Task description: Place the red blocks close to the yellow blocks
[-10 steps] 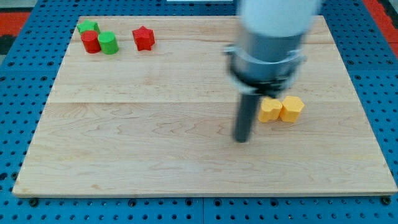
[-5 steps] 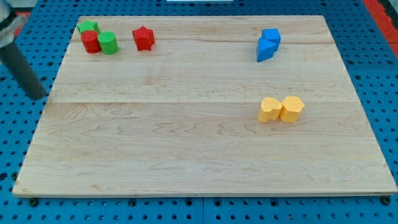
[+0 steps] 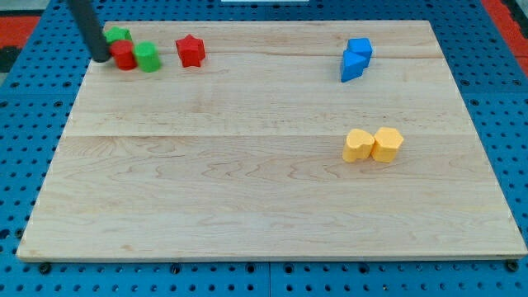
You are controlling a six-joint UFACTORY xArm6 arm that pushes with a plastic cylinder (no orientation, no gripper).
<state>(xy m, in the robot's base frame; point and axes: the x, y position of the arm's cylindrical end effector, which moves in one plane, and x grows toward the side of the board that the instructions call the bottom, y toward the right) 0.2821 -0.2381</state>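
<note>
My tip (image 3: 101, 58) rests at the board's top left, just left of a red cylinder (image 3: 124, 56) and touching or nearly touching it. A green cylinder (image 3: 148, 58) sits against the red cylinder's right side. A green block (image 3: 118, 35) lies just above them. A red star (image 3: 190, 51) stands a little further right. Two yellow blocks sit side by side at the right middle: a heart-like one (image 3: 357, 145) and a hexagonal one (image 3: 387, 144).
Two blue blocks (image 3: 356, 58) sit together at the top right. The wooden board (image 3: 247, 190) lies on a blue pegboard surface; my tip is close to the board's left edge.
My rod swept from the board's middle off to the left edge, then up to the top-left cluster. The red and green cylinders have shifted slightly right.
</note>
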